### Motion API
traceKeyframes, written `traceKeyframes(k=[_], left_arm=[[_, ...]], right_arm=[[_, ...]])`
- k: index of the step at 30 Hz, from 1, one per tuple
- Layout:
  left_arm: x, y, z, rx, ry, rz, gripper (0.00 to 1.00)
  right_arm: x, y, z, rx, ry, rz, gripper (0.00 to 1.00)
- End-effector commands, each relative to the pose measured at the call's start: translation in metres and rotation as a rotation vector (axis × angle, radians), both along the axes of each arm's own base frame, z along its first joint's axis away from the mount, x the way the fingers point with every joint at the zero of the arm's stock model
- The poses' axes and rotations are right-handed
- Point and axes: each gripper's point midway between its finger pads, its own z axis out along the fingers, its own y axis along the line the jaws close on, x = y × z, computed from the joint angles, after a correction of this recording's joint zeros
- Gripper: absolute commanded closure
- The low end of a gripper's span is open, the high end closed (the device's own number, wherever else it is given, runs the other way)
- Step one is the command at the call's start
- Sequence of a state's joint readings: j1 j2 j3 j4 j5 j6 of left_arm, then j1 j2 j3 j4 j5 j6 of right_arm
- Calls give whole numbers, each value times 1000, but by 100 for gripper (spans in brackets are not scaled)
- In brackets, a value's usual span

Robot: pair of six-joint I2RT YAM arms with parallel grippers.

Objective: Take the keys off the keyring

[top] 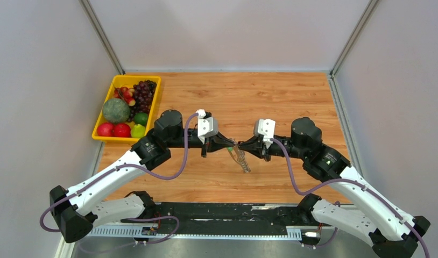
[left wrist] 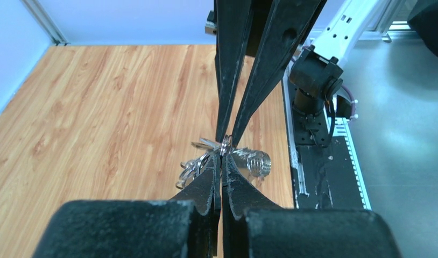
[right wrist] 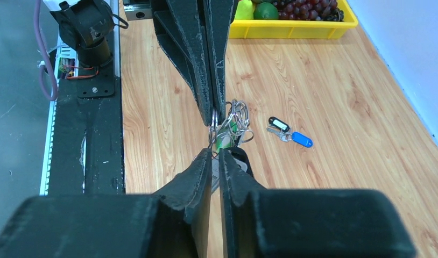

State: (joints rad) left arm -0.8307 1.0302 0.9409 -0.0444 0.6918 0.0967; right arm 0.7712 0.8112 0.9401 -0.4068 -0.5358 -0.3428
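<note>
The keyring (top: 242,160) is a silvery chain loop with a small green tag (right wrist: 225,141), held in the air over the table's middle. My left gripper (top: 231,145) and right gripper (top: 240,148) meet tip to tip, and both are shut on it. In the left wrist view my own tips (left wrist: 222,157) pinch a ring, with silvery loops (left wrist: 195,164) and a coil (left wrist: 258,162) beside them. In the right wrist view the keyring (right wrist: 236,121) hangs between the two grippers. Two keys lie loose on the wood, one black-and-white (right wrist: 278,124) and one blue (right wrist: 302,140). A dark key head (right wrist: 241,159) sits by my right fingers.
A yellow tray (top: 113,139) of fruit stands at the back left and also shows in the right wrist view (right wrist: 292,29). Grey walls close in the table on three sides. The black base rail (top: 222,215) runs along the near edge.
</note>
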Motion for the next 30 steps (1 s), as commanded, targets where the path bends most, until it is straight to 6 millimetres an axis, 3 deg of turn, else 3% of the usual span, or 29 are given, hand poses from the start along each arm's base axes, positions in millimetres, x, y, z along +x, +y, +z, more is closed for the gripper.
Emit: traceKeyframes(k=[1, 4, 6, 9, 12, 17, 20, 24, 30], left_arm=[[-9, -1, 31, -109, -43, -41, 100], [-9, -2, 36, -133, -34, -38, 100], [-8, -3, 39, -150, -22, -27, 100], [-7, -4, 43, -170, -15, -19, 100], [-7, -3, 38, -158, -16, -21, 100], [-7, -3, 31, -143, -20, -25, 100], [-4, -4, 28, -141, -17, -10, 100], [-3, -5, 28, -150, -11, -11, 100], [-4, -6, 29, -154, -8, -15, 100]], right_arm=[[-4, 10, 11, 41, -30, 60, 90], [-5, 12, 4, 30, -9, 67, 98], [-5, 12, 0, 27, 8, 68, 98], [-5, 10, -2, 27, 13, 54, 91], [-7, 5, 9, 50, -18, 40, 82], [-9, 0, 27, 82, -67, 29, 80], [-5, -1, 26, 78, -63, 8, 79], [-3, 1, 22, 71, -53, 8, 69], [-5, 4, 30, 87, -62, 24, 68]])
